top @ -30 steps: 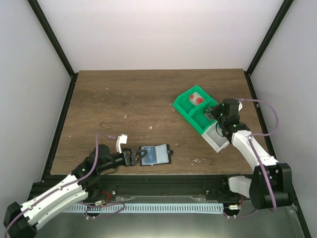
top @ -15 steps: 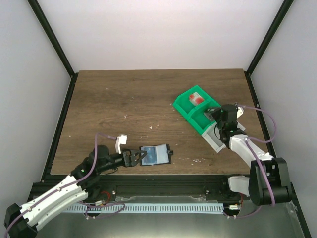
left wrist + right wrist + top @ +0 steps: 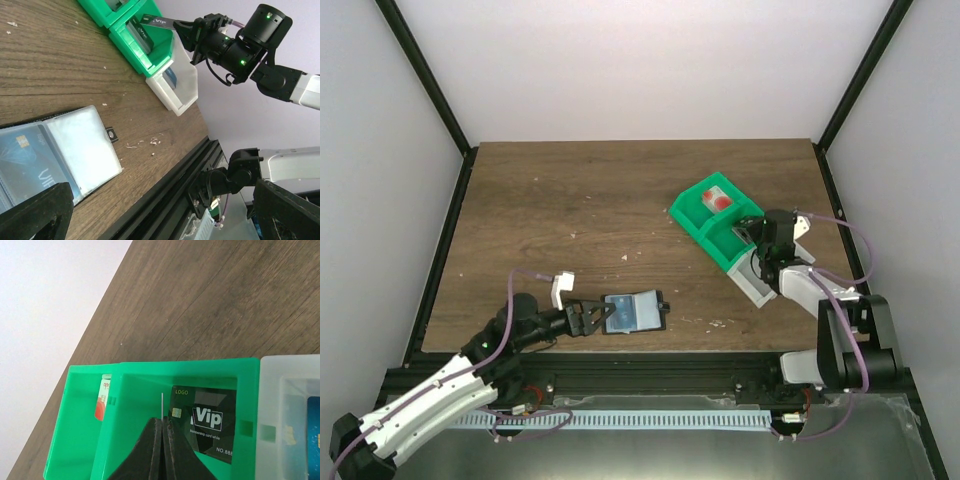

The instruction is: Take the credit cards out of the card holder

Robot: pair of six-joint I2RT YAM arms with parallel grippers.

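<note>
The job was partly done. Three cards already sat out of the holder (image 3: pixel 638 311). In my right wrist view a red-and-white card (image 3: pixel 102 400) stood in the left bay of the green tray (image 3: pixel 150 366), a VIP card (image 3: pixel 207 422) lay in the bay at lower centre, and a blue card (image 3: pixel 313 430) showed at the right edge in the clear tray (image 3: pixel 285 390).

A fourth was on its way: my right gripper (image 3: pixel 162 422) was clamped tight on a dark card (image 3: pixel 156 21), held edge-on above the bay with the VIP card, not yet let go. By my reckoning it needed only lowering and releasing.

The holder lay open and flat at lower centre of the top view, near the table's front edge. At least one pale card (image 3: pixel 27 162) was left in a slot at the lower left of my left wrist view; whether more hid beneath it I could not tell.

My left gripper (image 3: pixel 600 319) stood with its jaws wide apart at the holder's left edge, clamping nothing; whether a tip touched the holder I could not tell.
</note>
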